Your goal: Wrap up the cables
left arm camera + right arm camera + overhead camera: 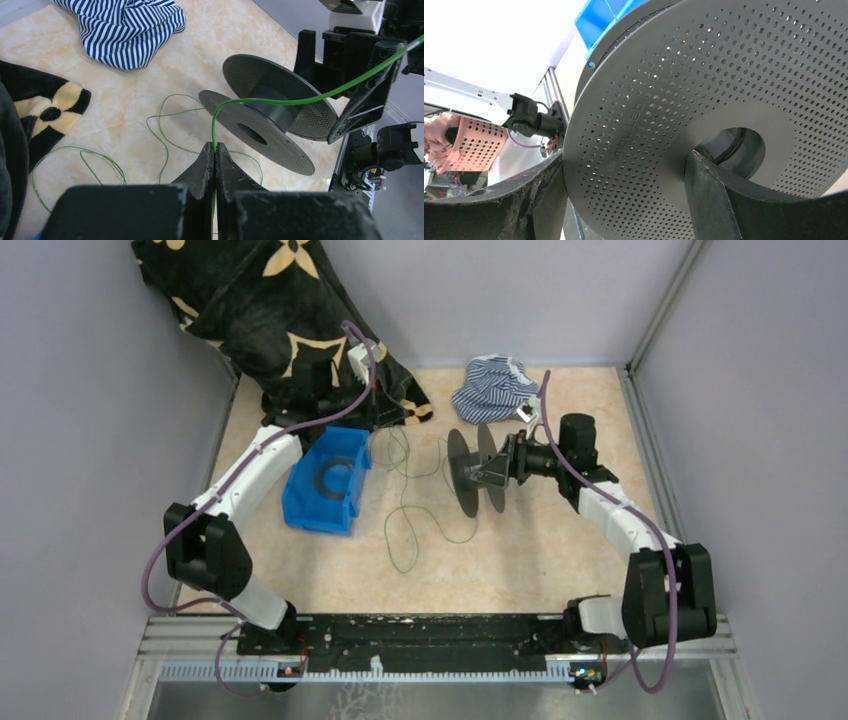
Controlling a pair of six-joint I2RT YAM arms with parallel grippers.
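Left arm: reaches forward along the left side, wrist turned inward beside the black floral cloth [270, 310]. Left gripper [215, 150] is clenched, fingertips pressed together on the cable [280, 102].

Right arm: elbow bent near its base, forearm pointing inward to table centre. Right gripper [624, 170] has its jaws spread wide and grasps the spool [475, 472], one finger at the flange rim, the other at the hub hole. The spool is carried on edge, flanges upright.

Cable: one strand runs from the left fingertips and bends through the air close to the left wrist. The rest lies in loose loops on the table [520, 570] between the blue bin [325, 480] and the spool.

Room: walls enclose three sides. The striped cloth [495, 388] lies at the far wall. Bare tabletop shows in front of the arm bases.

Materials: thin green wire; dark grey perforated flanges; glossy plastic bin; beige marbled tabletop.
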